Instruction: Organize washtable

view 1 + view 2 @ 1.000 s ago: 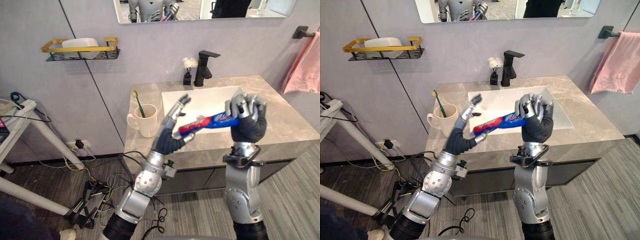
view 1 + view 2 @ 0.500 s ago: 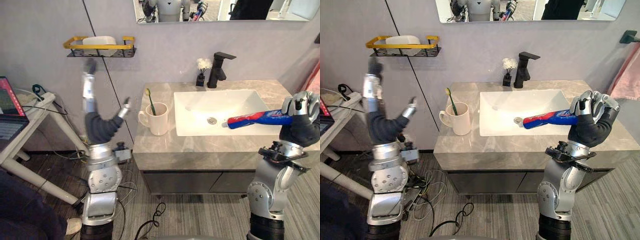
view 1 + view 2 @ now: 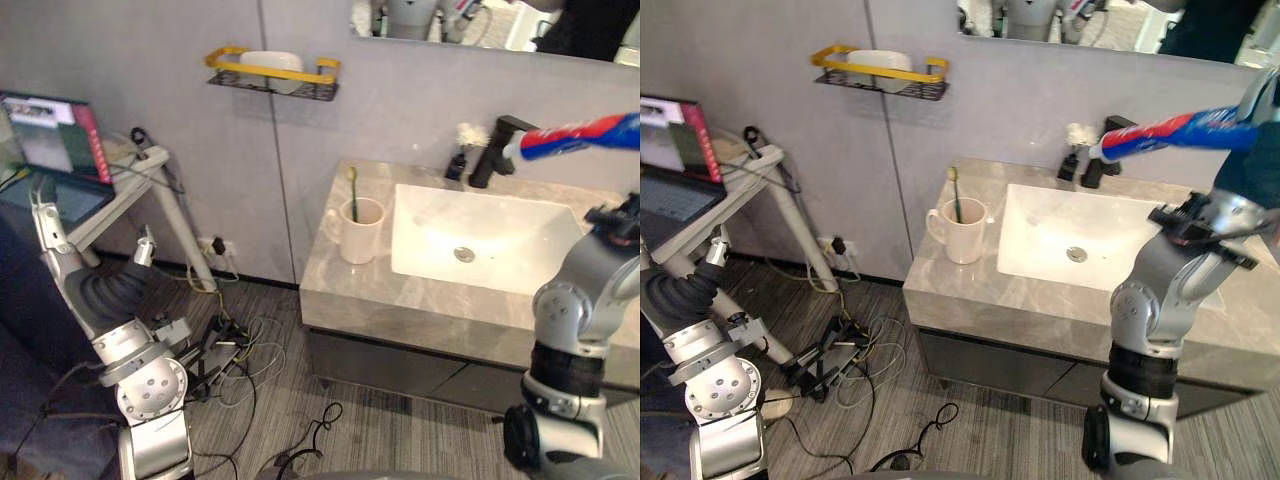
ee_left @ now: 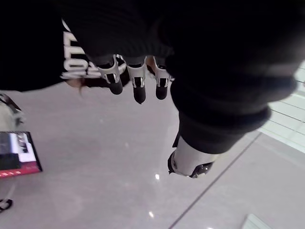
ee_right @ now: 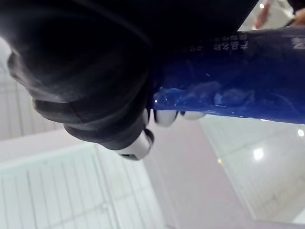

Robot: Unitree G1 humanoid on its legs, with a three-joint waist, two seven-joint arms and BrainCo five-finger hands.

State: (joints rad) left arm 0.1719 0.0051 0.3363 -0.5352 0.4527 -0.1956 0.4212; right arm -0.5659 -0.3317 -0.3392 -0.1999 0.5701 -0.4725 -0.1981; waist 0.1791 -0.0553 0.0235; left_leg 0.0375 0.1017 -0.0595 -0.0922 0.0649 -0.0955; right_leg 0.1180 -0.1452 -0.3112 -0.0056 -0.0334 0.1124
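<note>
The right hand point(image 5: 86, 81) is closed around the blue plastic toothpaste tube with a red cap end point(image 3: 1170, 128); in the right wrist view its fingers point(image 5: 166, 117) are curled round the blue body of the tube. The tube is held in the air, clear of the grey stone-pattern desk point(image 3: 400, 300), lying roughly level with the red end toward the robot's left, and its cap end appears in front of the black faucet point(image 3: 492, 150). The white rectangular sink point(image 3: 490, 235) is set into the desk. The cream ceramic mug point(image 3: 360, 228) stands upright on the desk just beside the sink's left edge, with a green-handled toothbrush point(image 3: 353, 190) standing in it. The left hand point(image 4: 209, 86) is out to the robot's left, well apart from the desk, fingers point(image 4: 138, 86) relaxed and holding nothing.
</note>
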